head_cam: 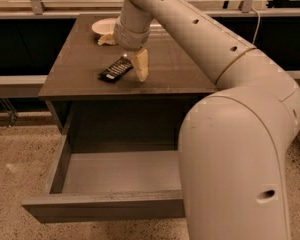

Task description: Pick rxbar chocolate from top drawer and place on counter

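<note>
Black rxbar chocolate [114, 70] near counter [75, 69] front edge; gripper [134, 68] at its right end, hold unclear; arm [240, 144] hides right of top drawer [102, 206].

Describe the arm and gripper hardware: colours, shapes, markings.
Arm: smooth off-white rounded shells, bulky elbow, small dark holes along the casing, a thin tan ring at one joint; no loose cables visible. Gripper, over the counter beside the black bar: cream-coloured, under a pale round wrist.

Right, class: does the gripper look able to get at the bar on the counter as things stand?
Probably yes. The gripper hangs just above the counter, right at one end of the bar, and nothing lies between them.
</note>
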### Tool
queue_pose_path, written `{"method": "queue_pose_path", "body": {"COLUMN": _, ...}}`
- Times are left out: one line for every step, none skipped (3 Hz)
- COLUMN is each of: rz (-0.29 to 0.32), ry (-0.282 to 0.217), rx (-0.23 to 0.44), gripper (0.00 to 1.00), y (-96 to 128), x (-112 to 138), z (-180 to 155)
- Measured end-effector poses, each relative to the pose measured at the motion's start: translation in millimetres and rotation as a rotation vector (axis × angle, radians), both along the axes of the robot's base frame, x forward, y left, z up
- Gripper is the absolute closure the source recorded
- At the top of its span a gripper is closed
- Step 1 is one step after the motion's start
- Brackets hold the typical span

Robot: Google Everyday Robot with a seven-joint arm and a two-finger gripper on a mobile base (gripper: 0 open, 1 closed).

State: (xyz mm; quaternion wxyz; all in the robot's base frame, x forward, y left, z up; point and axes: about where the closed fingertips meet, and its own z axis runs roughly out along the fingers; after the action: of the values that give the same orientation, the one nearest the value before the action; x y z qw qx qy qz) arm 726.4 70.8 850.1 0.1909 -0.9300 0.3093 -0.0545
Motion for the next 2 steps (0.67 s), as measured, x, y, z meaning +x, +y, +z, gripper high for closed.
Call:
{"method": "queue_pose_path", "body": {"rz": -0.037, "ry": -0.037, "rx": 0.106, "gripper": 0.0, "y": -23, "x": -10, "z": 32}}
{"method": "queue_pose_path", "body": {"rz": -0.115, "ry": -0.085, "rx": 0.201, "gripper": 0.0, "y": -67, "x": -21, "z": 69}}
